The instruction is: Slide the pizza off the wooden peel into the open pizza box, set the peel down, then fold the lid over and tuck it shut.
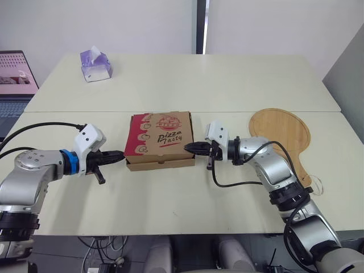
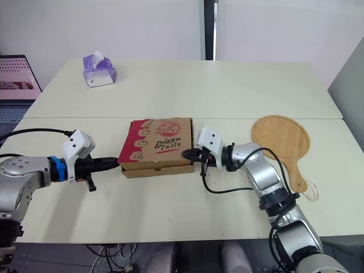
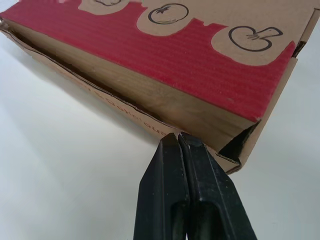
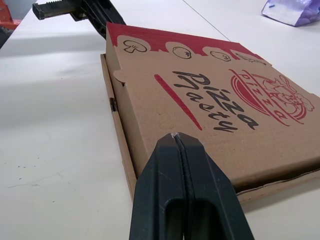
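Observation:
The pizza box (image 1: 160,139) lies in the middle of the near table with its printed lid folded down over the base. My left gripper (image 1: 121,154) is shut, its tips touching the box's left front corner (image 3: 235,150). From the other side my right gripper (image 1: 189,147) is also shut, and its tips press against the box's right front edge (image 4: 150,150). The wooden peel (image 1: 282,134) lies flat on the table to the right of the box, bare, handle toward me. The pizza is hidden.
A purple tissue box (image 1: 94,65) stands at the far left of the back table. A laptop (image 1: 16,79) sits off the left edge. A seam (image 1: 227,111) runs between the two tables behind the box.

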Tool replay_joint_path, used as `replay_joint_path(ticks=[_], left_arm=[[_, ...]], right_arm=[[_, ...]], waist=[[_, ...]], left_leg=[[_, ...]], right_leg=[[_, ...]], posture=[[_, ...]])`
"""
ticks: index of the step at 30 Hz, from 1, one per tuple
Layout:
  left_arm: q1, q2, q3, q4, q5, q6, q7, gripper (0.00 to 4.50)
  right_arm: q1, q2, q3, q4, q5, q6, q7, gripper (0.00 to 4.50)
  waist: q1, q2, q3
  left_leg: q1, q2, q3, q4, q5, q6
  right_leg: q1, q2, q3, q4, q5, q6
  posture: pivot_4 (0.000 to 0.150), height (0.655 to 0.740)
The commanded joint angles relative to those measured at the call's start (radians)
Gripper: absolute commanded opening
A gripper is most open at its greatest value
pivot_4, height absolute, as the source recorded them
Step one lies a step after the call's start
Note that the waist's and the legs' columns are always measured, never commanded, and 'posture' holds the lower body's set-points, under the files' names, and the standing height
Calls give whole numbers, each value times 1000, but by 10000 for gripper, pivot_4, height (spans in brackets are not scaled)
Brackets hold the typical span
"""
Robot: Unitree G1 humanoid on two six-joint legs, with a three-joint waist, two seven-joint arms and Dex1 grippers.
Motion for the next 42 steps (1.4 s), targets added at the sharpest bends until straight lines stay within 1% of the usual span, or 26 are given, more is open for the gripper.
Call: replay_joint_path(ticks=[1,12,15,21,24,28,31,36,42], left_arm=[[-24,0,1,-18,-11,-1,-21,0],[-20,14,4,-36,-7,26,-31,0],[-14,40,12,-18,14,8,-36,0],[-54,84,75,23,-12,-10,-55,0],[-67,75,84,-7,-39,0,-63,0],[-62,23,63,-74,-60,17,-33,0],[-45,-9,27,-87,-26,3,-4,0],[-14,-26,-58,-31,103,-113,36,0],[-22,-38,-72,-11,119,-125,36,0]], right_arm=[[-7,0,-3,-37,3,-4,-5,293],[-11,7,-5,-26,-4,-11,-8,293],[-13,8,-5,-24,-6,-14,-6,293],[-19,8,-9,-18,-7,-17,-4,293],[-23,7,-11,-11,-8,-23,-2,293],[-28,9,-9,-8,-8,-26,0,293],[-31,12,-6,-5,-10,-28,0,293],[-31,15,6,-6,-18,-31,0,293],[-46,5,45,0,-77,-7,-26,293]], waist=[[0,0,0],[-2,0,0],[-2,0,0],[-2,0,0],[-1,0,0],[-1,0,0],[-3,0,0],[-4,0,0],[-4,0,0]], left_leg=[[0,0,0,0,0,0],[0,0,0,0,0,0],[0,0,0,0,0,0],[0,0,0,0,0,0],[0,0,0,0,0,0],[0,0,0,0,0,0],[0,0,0,0,0,0],[0,0,0,0,0,0],[1,0,0,0,0,0]], right_leg=[[0,0,0,0,0,0],[0,0,0,0,0,0],[0,0,0,0,0,0],[0,0,0,0,0,0],[0,0,0,0,0,0],[0,0,0,0,0,0],[0,0,0,0,0,0],[0,0,0,0,0,0],[0,0,0,0,0,0]], posture=[[1500,7400],[1500,7400],[1500,7400],[1500,7400],[1500,7400],[1500,7400],[1500,7400],[1500,7400],[1500,7400]])
